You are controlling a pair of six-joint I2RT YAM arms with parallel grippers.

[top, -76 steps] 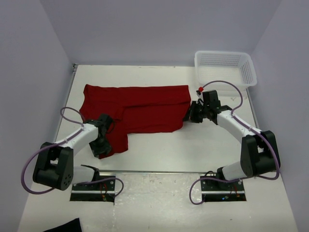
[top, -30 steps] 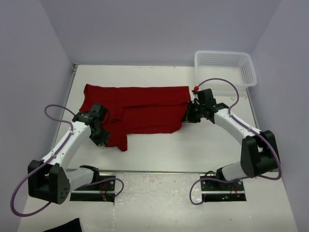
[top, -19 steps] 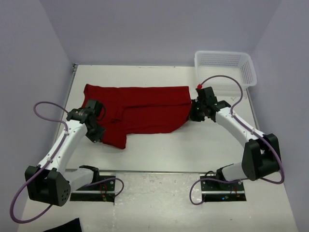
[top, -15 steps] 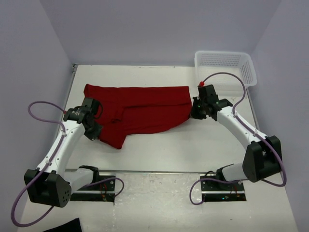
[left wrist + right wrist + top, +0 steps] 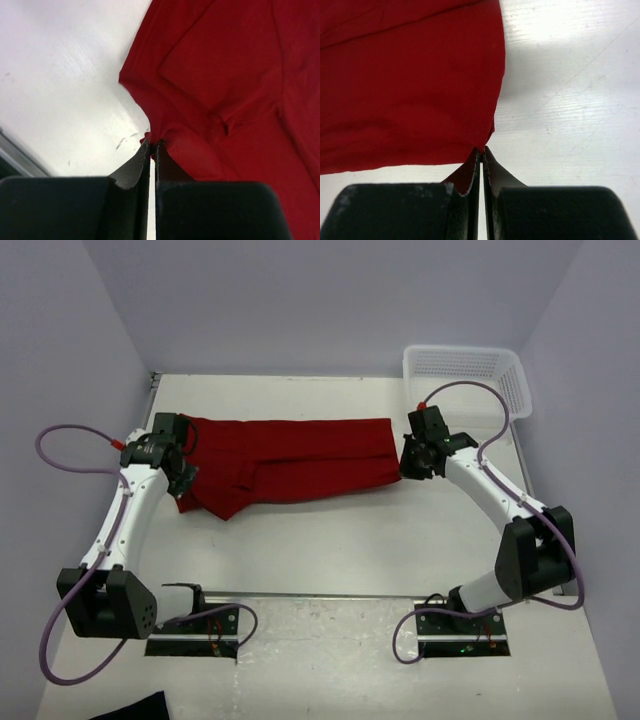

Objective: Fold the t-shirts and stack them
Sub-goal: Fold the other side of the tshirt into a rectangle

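Left gripper [image 5: 153,145] and right gripper [image 5: 481,150] pinch opposite ends of the t-shirt [image 5: 300,455].

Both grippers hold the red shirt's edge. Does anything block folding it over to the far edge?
Nothing visible does. The left gripper and right gripper are shut on the t-shirt, and nothing lies on top of it. The white basket sits beyond its right end, apart from the cloth.

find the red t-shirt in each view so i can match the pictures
Top external: the t-shirt lies stretched across the middle of the table.
Left wrist: it fills the right side, an edge pinched in the left gripper.
Right wrist: it fills the upper left, a corner pinched in the right gripper.
Shared landmark: the white table beside the cloth.
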